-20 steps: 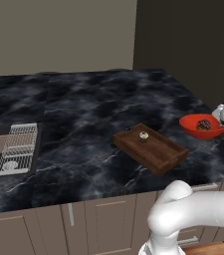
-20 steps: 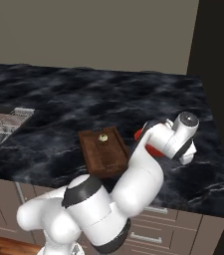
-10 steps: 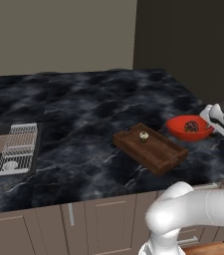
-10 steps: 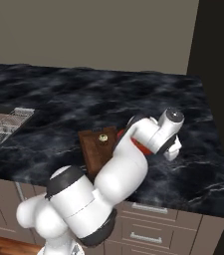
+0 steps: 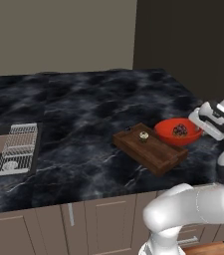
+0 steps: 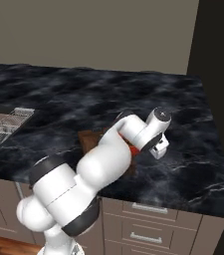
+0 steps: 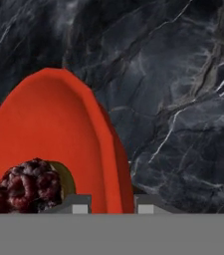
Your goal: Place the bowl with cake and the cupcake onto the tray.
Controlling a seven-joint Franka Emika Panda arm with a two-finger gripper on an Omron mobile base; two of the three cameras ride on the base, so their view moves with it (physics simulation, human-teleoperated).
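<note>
The red-orange bowl (image 5: pixel 177 132) with the dark speckled cake (image 5: pixel 179 130) at its centre hangs at the far right end of the dark wooden tray (image 5: pixel 151 152). My gripper (image 5: pixel 201 127) is shut on the bowl's right rim. In the hand view the rim (image 7: pixel 114 164) runs down between my two fingertips (image 7: pixel 81 204), with the cake (image 7: pixel 26 185) to the left. The tiny cupcake (image 5: pixel 144 135) stands on the tray near its far left corner. In the right base view my arm hides most of the tray (image 6: pixel 86 139), and only a red sliver of the bowl (image 6: pixel 134 148) shows.
A white wire rack (image 5: pixel 18 147) lies at the counter's left, beside a sink (image 6: pixel 3 127). The black marble counter (image 5: pixel 78 109) ends close to the right of the bowl, against a dark wall (image 5: pixel 193 40). Its front edge runs just below the tray.
My gripper has carried the bowl leftward from the counter's right edge to the tray's right end. The cupcake and tray have stayed put.
</note>
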